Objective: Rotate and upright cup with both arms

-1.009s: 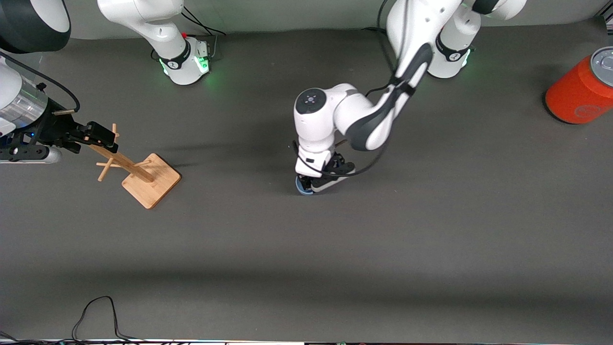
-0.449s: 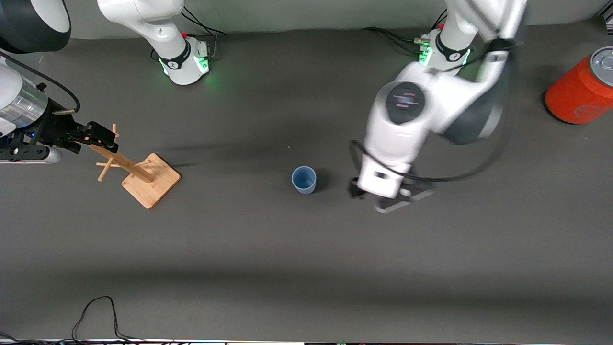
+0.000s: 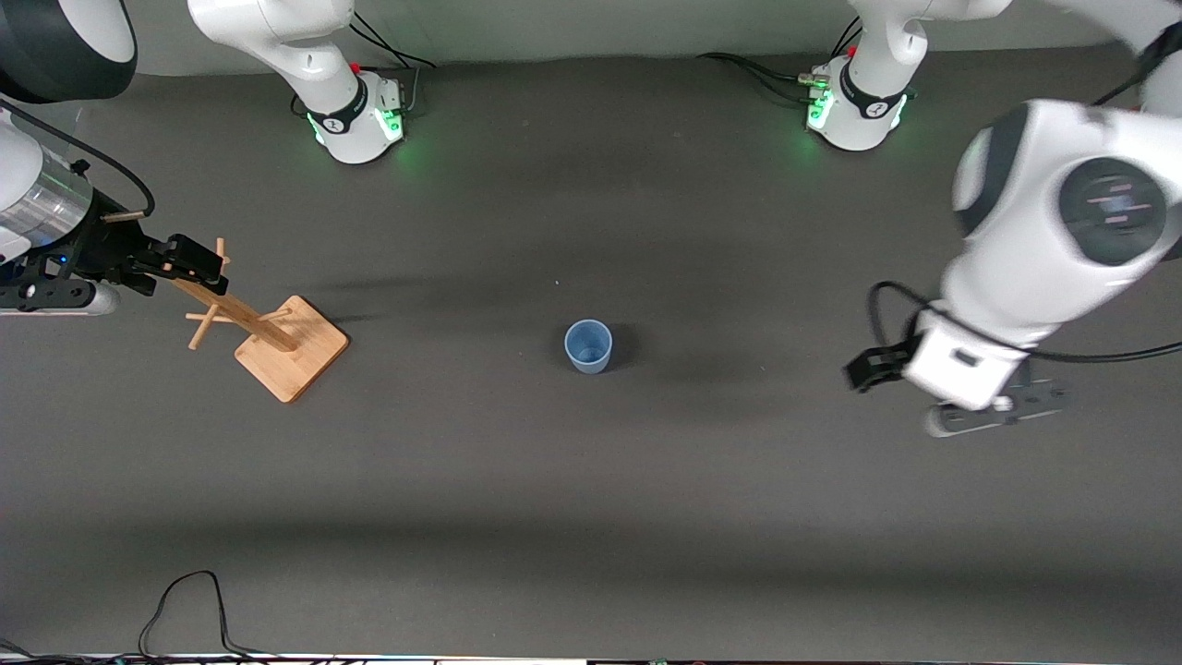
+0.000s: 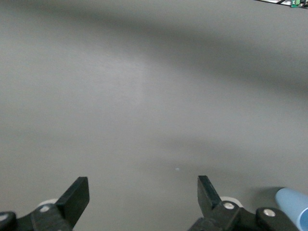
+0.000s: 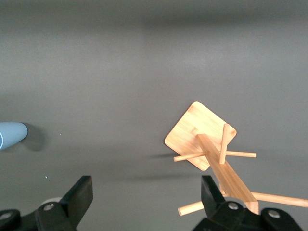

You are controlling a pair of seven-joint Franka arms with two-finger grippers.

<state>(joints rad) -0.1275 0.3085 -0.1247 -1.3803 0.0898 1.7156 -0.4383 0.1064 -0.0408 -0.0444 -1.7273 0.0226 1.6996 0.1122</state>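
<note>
We see the small pale-blue plastic cup (image 3: 588,346) standing upright, mouth up, alone near the middle of the dark grey table (image 3: 591,499). Well apart from it, the left gripper (image 4: 143,195) hangs over bare table toward the left arm's end, its black fingers spread wide and holding nothing. At the right arm's end, the right gripper (image 5: 147,195) hovers over the wooden peg rack on a square bamboo base (image 3: 277,342), likewise spread and empty. A black cable (image 3: 189,610) lies at the table's nearest edge.
</note>
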